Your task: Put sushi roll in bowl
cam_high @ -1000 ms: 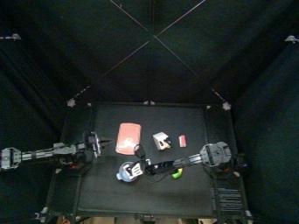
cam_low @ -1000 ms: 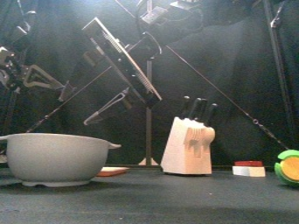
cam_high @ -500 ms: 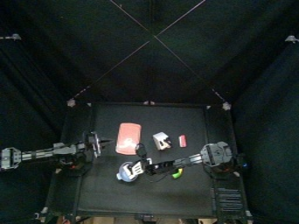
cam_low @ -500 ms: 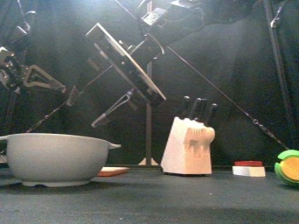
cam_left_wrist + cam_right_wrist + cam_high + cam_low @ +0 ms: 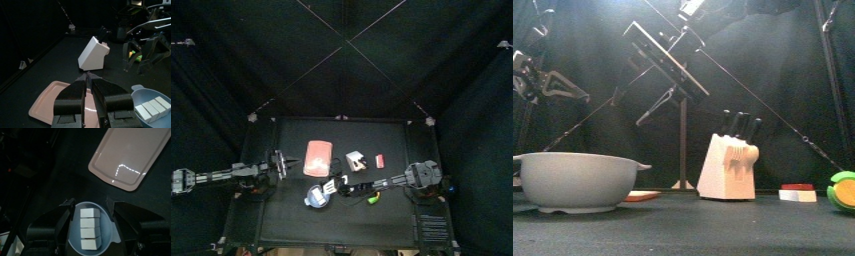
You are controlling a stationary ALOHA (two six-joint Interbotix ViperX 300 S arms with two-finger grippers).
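The sushi roll (image 5: pixel 89 228), a row of several white pieces, lies inside the small pale blue bowl (image 5: pixel 75 235). In the top view the bowl (image 5: pixel 314 198) sits at the table's front middle. My right gripper (image 5: pixel 93 206) hangs open above the bowl, one jaw on each side, holding nothing. In the top view the right gripper (image 5: pixel 333 187) is just right of the bowl. My left gripper (image 5: pixel 88 79) is shut and empty over the orange-red slab (image 5: pixel 48 98), resting at the table's left. The left wrist view also shows the bowl (image 5: pixel 142 94) with the roll (image 5: pixel 153 108) in it.
The orange-red slab (image 5: pixel 318 155) lies behind the bowl. A white knife block (image 5: pixel 728 166) stands mid-table. A red and white piece (image 5: pixel 796 192) and a green and orange item (image 5: pixel 842 189) sit to the right. In the front view the bowl (image 5: pixel 572 181) is near left.
My right gripper has lifted a little and drawn back to the right from the bowl, still open. The roll stays in the bowl. The left arm has barely moved.
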